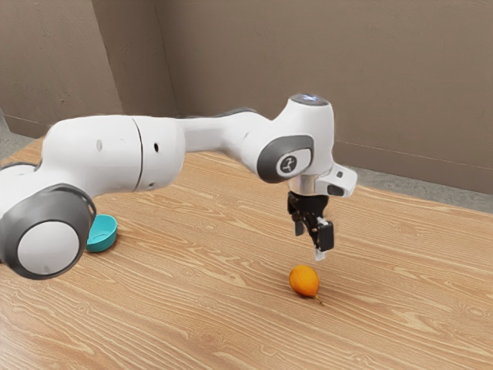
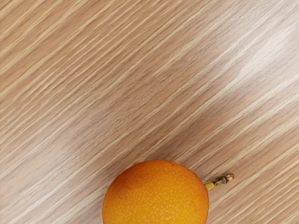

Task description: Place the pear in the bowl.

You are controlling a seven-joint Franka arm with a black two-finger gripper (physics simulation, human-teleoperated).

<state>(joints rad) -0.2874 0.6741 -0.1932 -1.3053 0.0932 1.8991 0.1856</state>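
Observation:
My black gripper (image 1: 310, 241) points down above the table in the exterior view, its two fingers apart with nothing between them. Just below it lies the orange-yellow pear (image 1: 304, 281), on its side on the wood, its short stem toward the exterior view's lower right. The wrist view has the speckled pear (image 2: 155, 196) too, beneath my hand, with a brown-tipped stem. Far toward the exterior view's left stands the turquoise bowl (image 1: 103, 234), its near side partly hidden by the arm.
The wooden table (image 1: 208, 308) extends under the arm and around the pear. Behind its far edge rises a brown wall (image 1: 400, 85). The arm's links span the air between the bowl's side and the pear.

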